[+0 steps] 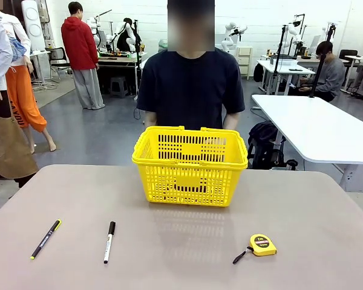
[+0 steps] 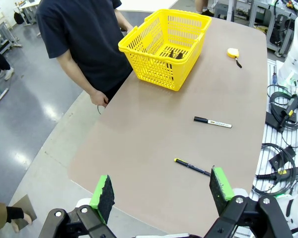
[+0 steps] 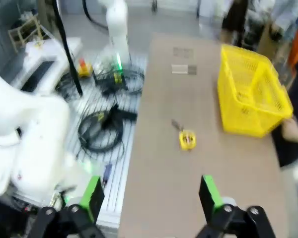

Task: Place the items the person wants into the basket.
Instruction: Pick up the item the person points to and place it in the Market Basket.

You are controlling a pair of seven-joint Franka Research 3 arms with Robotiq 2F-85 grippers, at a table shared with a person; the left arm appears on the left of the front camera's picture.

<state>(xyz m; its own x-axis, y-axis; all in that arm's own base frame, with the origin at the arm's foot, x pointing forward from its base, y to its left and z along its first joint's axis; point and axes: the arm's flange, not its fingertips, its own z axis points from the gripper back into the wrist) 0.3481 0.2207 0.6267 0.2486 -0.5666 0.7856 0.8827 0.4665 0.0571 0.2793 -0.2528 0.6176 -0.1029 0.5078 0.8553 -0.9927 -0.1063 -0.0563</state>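
Observation:
The yellow basket point(image 1: 189, 165) stands at the far middle of the table, in front of the person point(image 1: 190, 84) in a black T-shirt. From the left wrist view the basket point(image 2: 165, 47) has dark items lying on its floor. A small yellow tape measure point(image 1: 262, 244) with a black strap lies on the table at the near right, also as tape measure point(image 2: 233, 53) and tape measure point(image 3: 187, 139). My left gripper point(image 2: 162, 191) hangs open high over the table's near left edge. My right gripper point(image 3: 151, 196) is open too, above the table's right edge, and this view is blurred.
Two black pens lie at the near left: one with a yellow clip point(image 1: 46, 238) and one with a white barrel point(image 1: 109, 241). Cables point(image 2: 283, 106) lie on the metal platform beside the table. A white table point(image 1: 317, 127) stands at the back right.

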